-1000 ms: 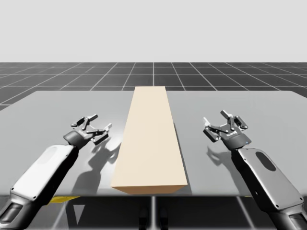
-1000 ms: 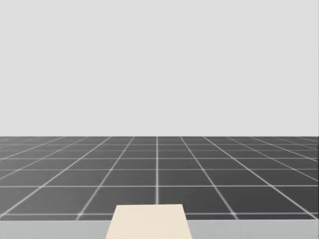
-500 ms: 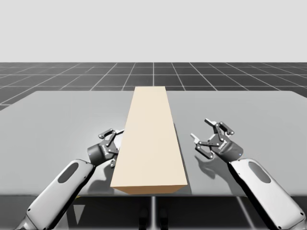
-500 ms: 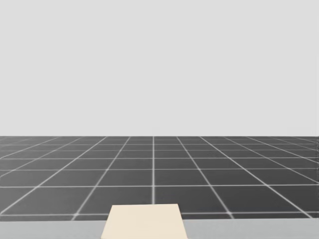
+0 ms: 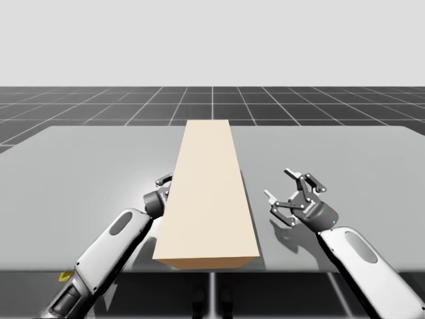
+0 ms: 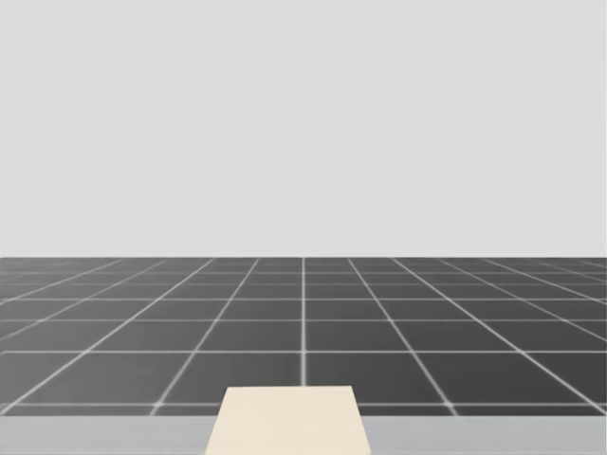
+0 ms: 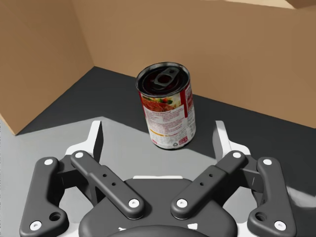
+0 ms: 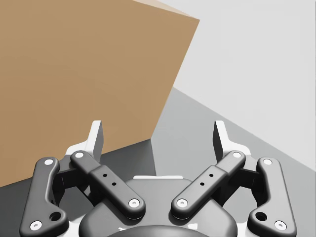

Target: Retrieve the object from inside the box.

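Note:
A long beige box lies down the middle of the grey table. In the left wrist view an upright can with a red label and a dark top stands on the dark floor inside the box's brown walls. My left gripper is open, with the can just ahead of its fingers and untouched. Seen from above, my left gripper is at the box's left side. To the right of the box my right gripper is open and holds nothing; it faces the box's outer wall.
The head view looks over the box's far end to a dark gridded floor. Bare grey table lies on both sides of the box. The table's front edge runs under my forearms.
My left gripper has moved right, up to the box's left side. My right gripper has come nearer the box and the front edge. My head has turned slightly.

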